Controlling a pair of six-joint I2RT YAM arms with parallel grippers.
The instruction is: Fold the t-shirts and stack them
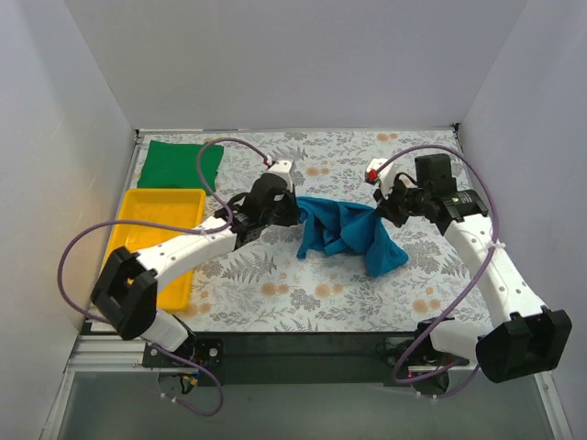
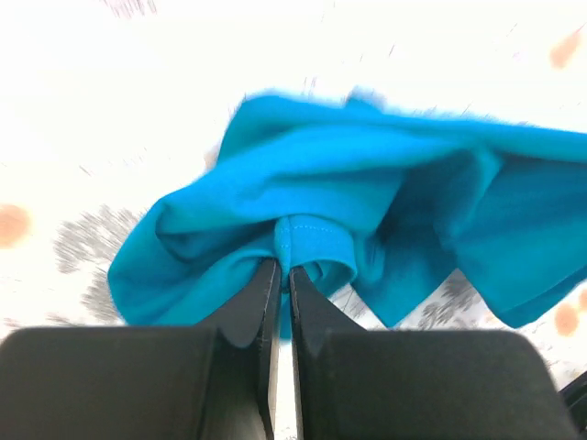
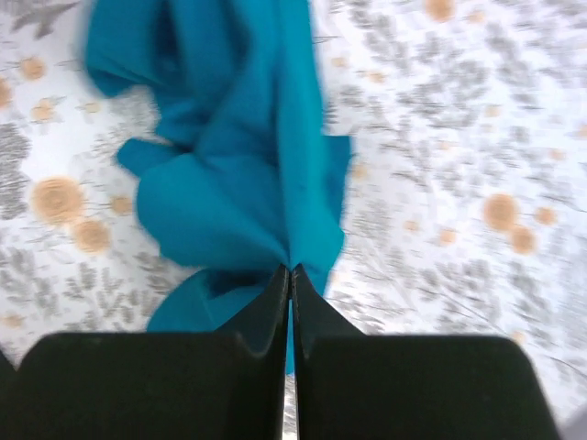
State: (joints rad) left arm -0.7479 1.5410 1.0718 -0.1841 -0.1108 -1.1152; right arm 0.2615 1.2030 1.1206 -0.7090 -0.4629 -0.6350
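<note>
Pinching teal shirt (image 1: 348, 234) with left tool (image 2: 282, 268) and right tool (image 3: 290, 269); soft, limp, best gripped at hems.

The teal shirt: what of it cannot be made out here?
- Top view: gripped ends of the teal shirt, covered by the left tool and right tool.
- Left wrist view: its right side, cut by the frame edge.
- Right wrist view: its far end, cut by the top edge.
- All views: collar and sleeves, lost in folds.
</note>
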